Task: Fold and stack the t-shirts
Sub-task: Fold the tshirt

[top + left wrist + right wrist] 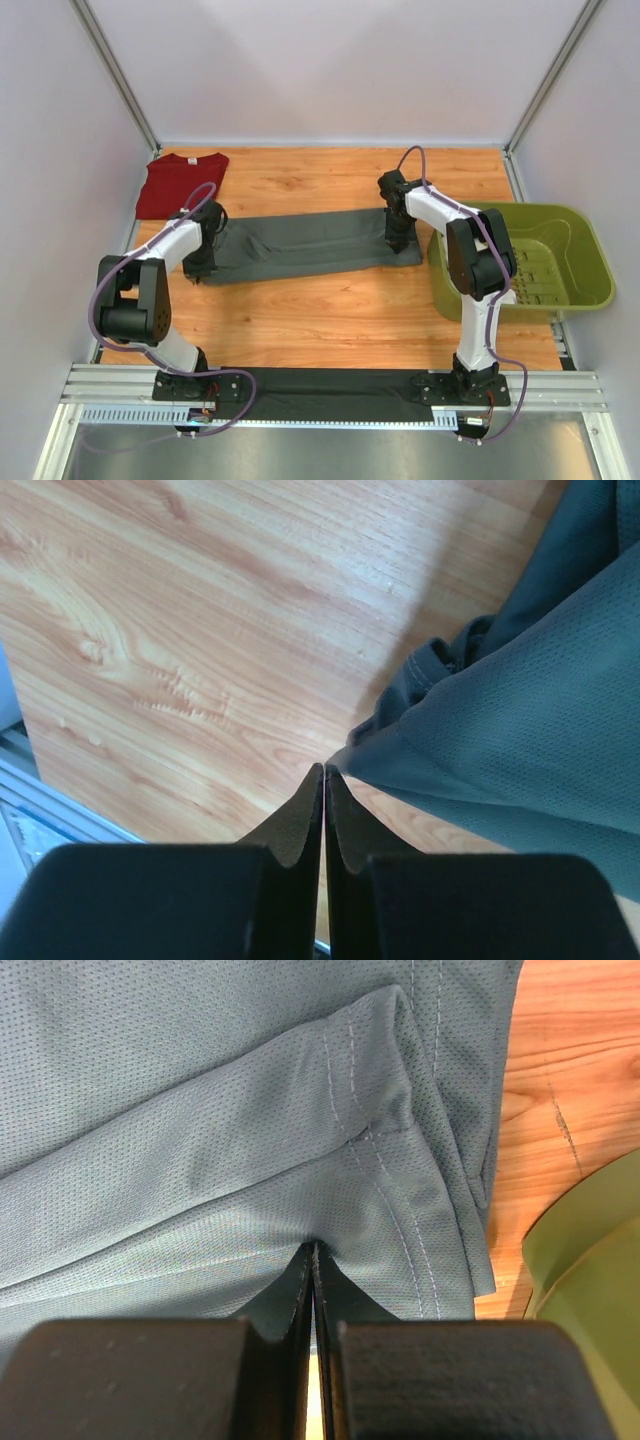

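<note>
Grey t-shirt [300,245] lies flat mid-table, folded into a long narrow band running left to right, slightly tilted with the right end farther away. Its left end bunches a bit. Its right end stops just short of the basket.

Left gripper [200,265] sits at the band's left end. In the left wrist view the claw is pinched tight, no gap between the fingers [300,820]. A corner of grey fabric draws to a point right at the tips, so it reads as nipped on the shirt edge. The rest of the fabric spreads off to the right of that view, with bare wood on the left.

Right gripper [400,240] is at the band's right end, pointing down. In the right wrist view the claw is also closed tight, and the mesh fabric puckers into the tips, so it is holding the shirt. A double-stitched hem runs diagonally just past the fingers.

Red t-shirt [180,183] is folded flat at the far left corner of the table [330,320], well apart from the right arm, close behind the left arm. It is not touching the grey one.

Green basket [590,265] stands at the right edge of the table beside the right arm. I cannot make out anything inside it.

A dark cloth strip [330,390] lies along the near edge between the two arm bases, over the metal rail [120,385].
</note>
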